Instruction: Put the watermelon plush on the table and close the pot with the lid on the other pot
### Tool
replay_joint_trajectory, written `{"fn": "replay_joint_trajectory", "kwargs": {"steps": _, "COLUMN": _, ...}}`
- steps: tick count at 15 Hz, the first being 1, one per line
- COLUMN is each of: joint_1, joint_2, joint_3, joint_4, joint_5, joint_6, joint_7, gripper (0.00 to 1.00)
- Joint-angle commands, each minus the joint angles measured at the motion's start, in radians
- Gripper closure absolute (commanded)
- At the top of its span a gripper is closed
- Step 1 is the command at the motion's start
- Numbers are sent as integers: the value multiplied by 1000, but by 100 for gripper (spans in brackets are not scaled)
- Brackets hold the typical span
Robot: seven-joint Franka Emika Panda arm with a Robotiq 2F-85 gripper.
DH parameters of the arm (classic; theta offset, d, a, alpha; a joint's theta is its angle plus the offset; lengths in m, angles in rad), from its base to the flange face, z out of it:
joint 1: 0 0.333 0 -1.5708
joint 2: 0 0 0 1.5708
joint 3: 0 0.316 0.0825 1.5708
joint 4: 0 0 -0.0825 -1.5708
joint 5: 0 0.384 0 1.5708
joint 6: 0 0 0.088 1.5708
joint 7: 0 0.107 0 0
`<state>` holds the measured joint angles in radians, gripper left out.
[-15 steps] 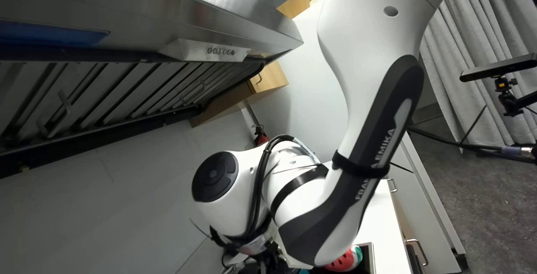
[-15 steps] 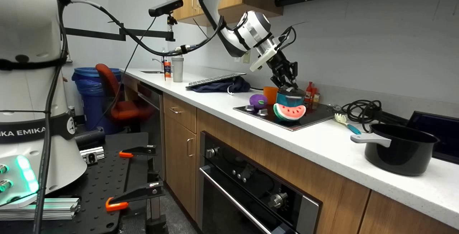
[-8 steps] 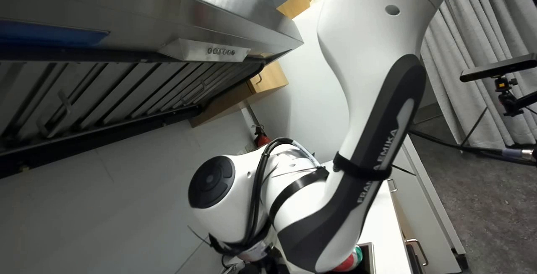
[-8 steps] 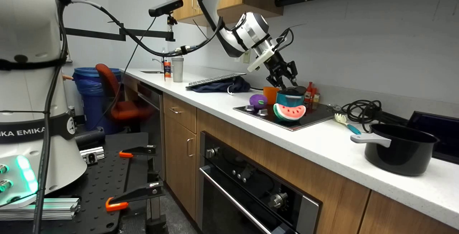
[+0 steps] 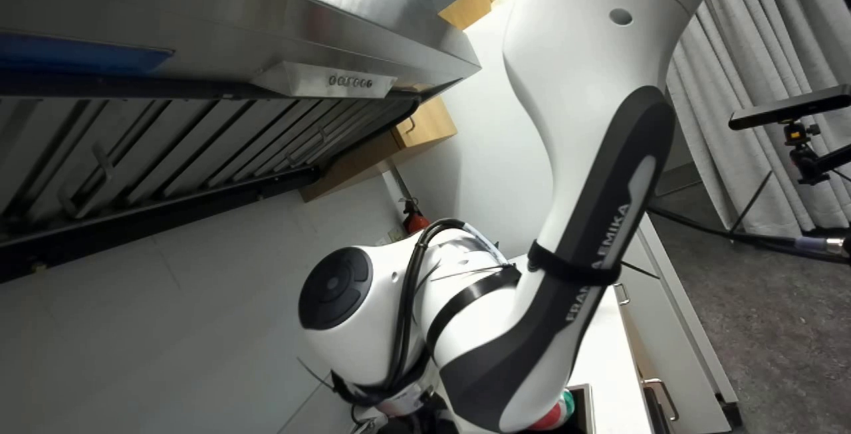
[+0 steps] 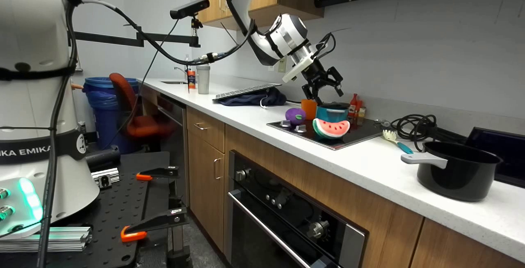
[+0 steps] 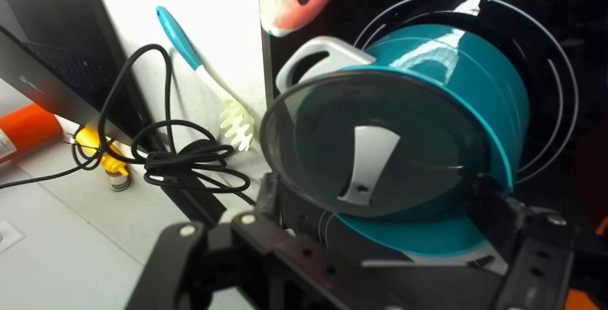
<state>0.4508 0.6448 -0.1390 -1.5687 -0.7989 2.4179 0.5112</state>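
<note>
The watermelon plush [image 6: 331,129] lies on the black cooktop [image 6: 363,134], leaning close against the teal pot [image 6: 328,114]; the wrist view shows only its tip [image 7: 297,1]. A smoky see-through lid [image 7: 323,158] with a grey handle [image 7: 373,158] rests off-centre on the teal pot, leaving part of the inside [image 7: 427,234] uncovered. My gripper [image 7: 376,179] is open, its fingers [image 7: 270,193] spread wide on either side of the lid's handle, holding nothing. A black pot [image 6: 457,177] without a cover stands on the white table [image 6: 369,159].
Beside the cooktop's knobs sits a purple plush [image 6: 295,116], with an orange cup [image 6: 309,108] behind it. Red bottles [image 6: 353,104] stand behind the teal pot. A pasta server [image 7: 232,115], a coiled black cable [image 7: 190,163] and a laptop [image 7: 66,58] lie towards the black pot. A range hood [image 5: 233,42] hangs overhead.
My fingers were close together at the lid a second ago and have since spread apart, letting it go. The gripper has shifted slightly, while the lid stays on the teal pot.
</note>
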Motion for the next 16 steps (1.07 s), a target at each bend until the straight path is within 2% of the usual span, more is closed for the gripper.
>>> {"fn": "replay_joint_trajectory", "kwargs": {"steps": 1, "joint_1": -23, "joint_2": -18, "joint_3": 28, "joint_4": -4, "joint_5": -13, "joint_6": -25, "joint_7": 3, "gripper": 0}}
{"fn": "replay_joint_trajectory", "kwargs": {"steps": 4, "joint_1": -39, "joint_2": -26, "joint_3": 44, "joint_4": -11, "joint_5": 22, "joint_6": -27, "joint_7": 2, "gripper": 0}}
{"fn": "replay_joint_trajectory", "kwargs": {"steps": 8, "joint_1": -83, "joint_2": -44, "joint_3": 82, "joint_4": -35, "joint_5": 155, "joint_6": -19, "joint_7": 12, "gripper": 0}}
{"fn": "replay_joint_trajectory", "kwargs": {"steps": 16, "joint_1": -120, "joint_2": -122, "joint_3": 71, "joint_4": -131, "joint_5": 403, "joint_6": 45, "joint_7": 53, "gripper": 0}}
